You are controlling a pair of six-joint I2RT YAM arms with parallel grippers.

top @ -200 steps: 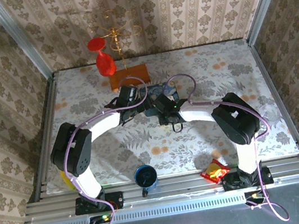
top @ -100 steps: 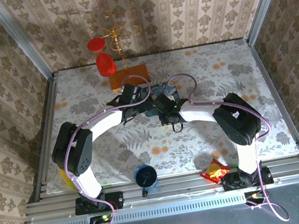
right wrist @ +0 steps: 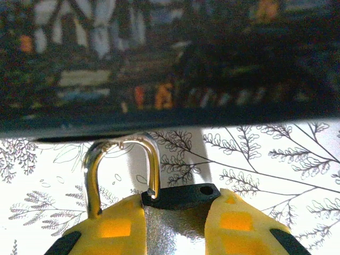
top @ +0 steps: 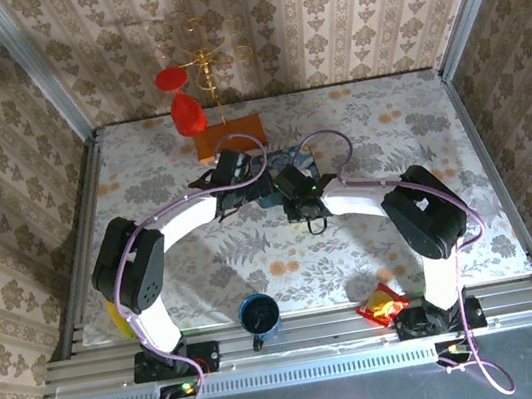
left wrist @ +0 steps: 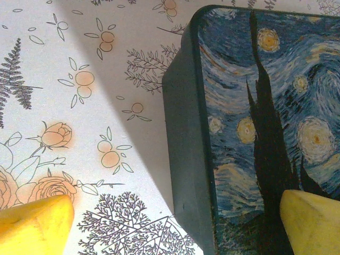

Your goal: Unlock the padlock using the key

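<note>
Within right pincer, padlock points shackle toward tin.

The padlock stands upright, its body clamped between the yellow fingers of the right gripper. The body is silvery with a dark top plate. Its curved silver shackle is open: the free end is swung away from an empty hole, close to the tin's dark wall.

The blue tin blocked the middle of the table, with the padlock just beside its wall. Behind it stood an orange block. The far right and left were open. Near the front sat a mug and snack bag.
</note>
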